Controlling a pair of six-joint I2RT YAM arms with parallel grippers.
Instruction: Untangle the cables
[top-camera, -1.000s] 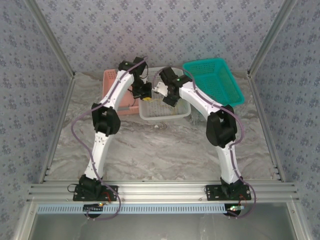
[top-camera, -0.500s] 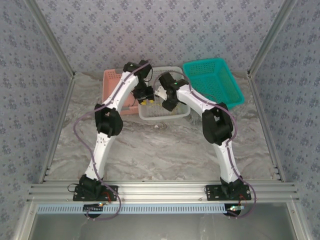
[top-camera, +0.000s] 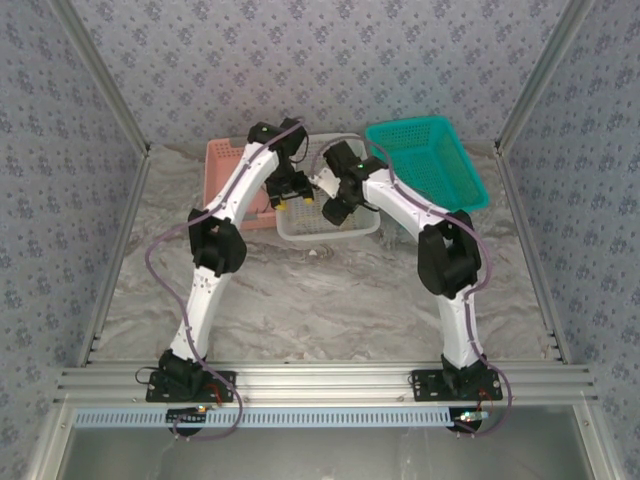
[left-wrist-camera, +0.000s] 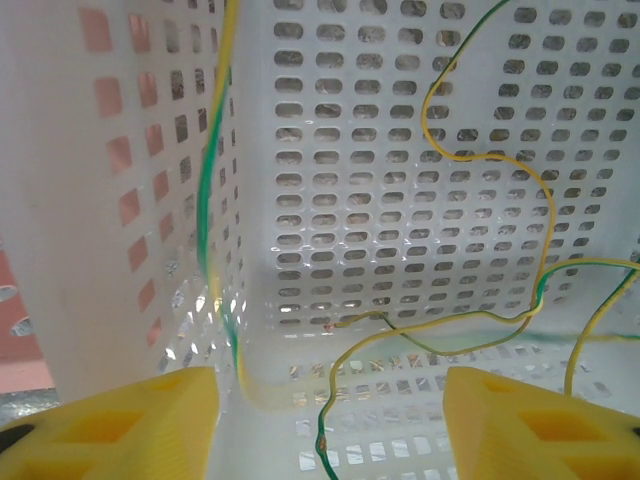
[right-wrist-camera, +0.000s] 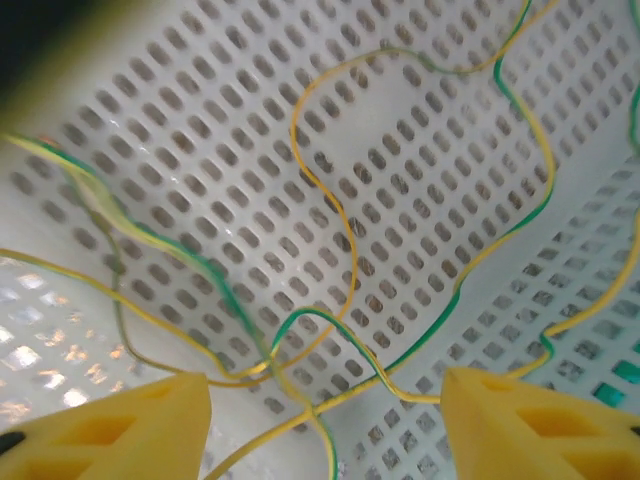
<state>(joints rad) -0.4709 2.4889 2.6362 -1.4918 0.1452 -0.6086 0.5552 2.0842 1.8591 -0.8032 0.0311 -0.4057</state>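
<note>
Since a second ago both arms have shifted slightly over the white perforated plastic basket (top-camera: 330, 232). The left pincer (left-wrist-camera: 325, 392) and right pincer (right-wrist-camera: 322, 392) gape wide, gripping nothing. The thin yellow-and-green cables (right-wrist-camera: 350, 250) lie loose on its floor.

Thin yellow-green wires (right-wrist-camera: 296, 135) loop across the floor of the white perforated plastic basket (top-camera: 300, 231). Its walls close the sides; the marbled tabletop (top-camera: 330, 300) in front lies open.
</note>
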